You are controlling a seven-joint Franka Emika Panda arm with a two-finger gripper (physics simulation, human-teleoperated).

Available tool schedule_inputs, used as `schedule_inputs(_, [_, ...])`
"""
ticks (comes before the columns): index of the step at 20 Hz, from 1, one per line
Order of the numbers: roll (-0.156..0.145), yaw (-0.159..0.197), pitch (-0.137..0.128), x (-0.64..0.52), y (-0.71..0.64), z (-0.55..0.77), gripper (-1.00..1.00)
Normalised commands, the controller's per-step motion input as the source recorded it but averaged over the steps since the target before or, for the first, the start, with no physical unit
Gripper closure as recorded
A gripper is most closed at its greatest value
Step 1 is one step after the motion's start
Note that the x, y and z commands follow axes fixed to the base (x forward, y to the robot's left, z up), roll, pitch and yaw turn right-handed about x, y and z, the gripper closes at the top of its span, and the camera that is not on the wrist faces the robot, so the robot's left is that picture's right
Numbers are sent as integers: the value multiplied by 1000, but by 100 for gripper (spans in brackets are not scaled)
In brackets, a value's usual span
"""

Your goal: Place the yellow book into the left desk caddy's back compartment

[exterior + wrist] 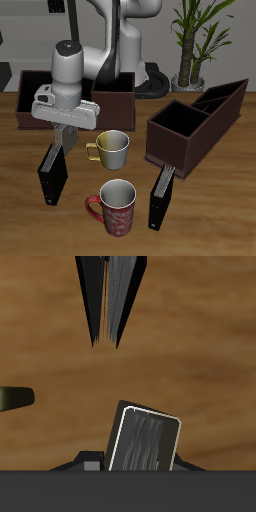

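My gripper (67,138) hangs above the table, between a black book and an olive mug, shut on the yellow book (68,142), whose tan edge shows under the fingers. In the wrist view the book (145,439) sits tilted in my gripper (140,464), showing a grey face with a pale rim. The left desk caddy (195,128) is a wide dark maroon box right behind the gripper. Its back compartment (228,94) is the rear half of the divided middle section.
A black book (52,172) stands just below the gripper and shows as a dark spine with pages (114,298) in the wrist view. Another black book (160,196) leans by the right caddy's near end. An olive mug (112,148), a red mug (117,206) and the right caddy are nearby.
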Motion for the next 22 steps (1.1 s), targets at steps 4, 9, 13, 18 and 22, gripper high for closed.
schedule_inputs(4, [4,1,-57,-42,167,667,100])
schedule_inputs(9, [-23,-5,-58,-94,96,693,100])
schedule_inputs(13, [-48,27,-15,-110,144,721,100])
schedule_inputs(18, [-57,3,-30,-166,110,595,100])
schedule_inputs(22, [-49,-18,4,-193,234,511,100])
